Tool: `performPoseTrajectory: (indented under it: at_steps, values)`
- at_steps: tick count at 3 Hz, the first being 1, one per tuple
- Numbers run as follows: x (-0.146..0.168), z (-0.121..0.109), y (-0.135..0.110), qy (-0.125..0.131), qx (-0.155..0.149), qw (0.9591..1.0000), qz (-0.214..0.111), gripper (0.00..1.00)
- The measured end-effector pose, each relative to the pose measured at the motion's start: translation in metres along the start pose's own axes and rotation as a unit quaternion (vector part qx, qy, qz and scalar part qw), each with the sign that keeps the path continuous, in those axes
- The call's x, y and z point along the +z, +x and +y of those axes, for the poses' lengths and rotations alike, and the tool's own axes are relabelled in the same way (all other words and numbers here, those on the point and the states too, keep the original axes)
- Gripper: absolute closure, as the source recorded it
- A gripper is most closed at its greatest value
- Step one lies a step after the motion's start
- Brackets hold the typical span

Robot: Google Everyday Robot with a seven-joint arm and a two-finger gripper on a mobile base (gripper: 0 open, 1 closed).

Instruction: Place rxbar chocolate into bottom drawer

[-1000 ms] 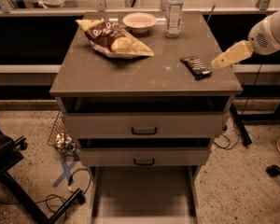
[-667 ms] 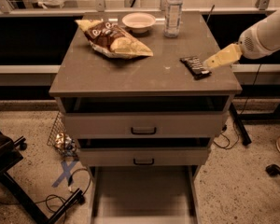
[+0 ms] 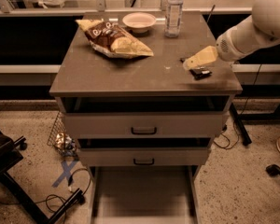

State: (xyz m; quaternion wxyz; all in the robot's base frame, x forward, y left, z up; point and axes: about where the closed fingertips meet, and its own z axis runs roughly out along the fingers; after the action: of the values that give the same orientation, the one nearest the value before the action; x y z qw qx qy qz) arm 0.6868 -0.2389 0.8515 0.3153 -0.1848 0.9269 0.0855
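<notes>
The rxbar chocolate (image 3: 199, 72) is a small flat black bar lying near the right front of the cabinet top. My gripper (image 3: 197, 59) comes in from the right on a white arm. It hovers directly over the bar and hides most of it. The bottom drawer (image 3: 142, 196) is pulled out below the cabinet, with its pale floor showing.
A brown-and-yellow chip bag (image 3: 113, 39), a white bowl (image 3: 139, 21) and a water bottle (image 3: 173, 11) stand at the back of the cabinet top (image 3: 107, 76). Two upper drawers with black handles (image 3: 143, 131) are partly open. A chair base (image 3: 23, 190) and cables lie on the left floor.
My gripper has moved left across the cabinet top, from beside the bar's right edge to over the bar.
</notes>
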Motion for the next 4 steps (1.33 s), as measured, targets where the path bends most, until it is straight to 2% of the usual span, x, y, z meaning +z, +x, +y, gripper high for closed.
performPoseTrajectory:
  at_steps: [1,2,3,4]
  values:
    - [0.028,0.005,-0.004,-0.009,0.001,0.9999,0.014,0.0]
    - [0.051,-0.001,0.004,0.01,-0.009,0.9988,0.047,0.17]
    - [0.06,-0.007,0.013,0.017,-0.007,0.9978,0.064,0.4]
    - [0.053,-0.006,0.007,0.017,-0.007,0.9978,0.064,0.64]
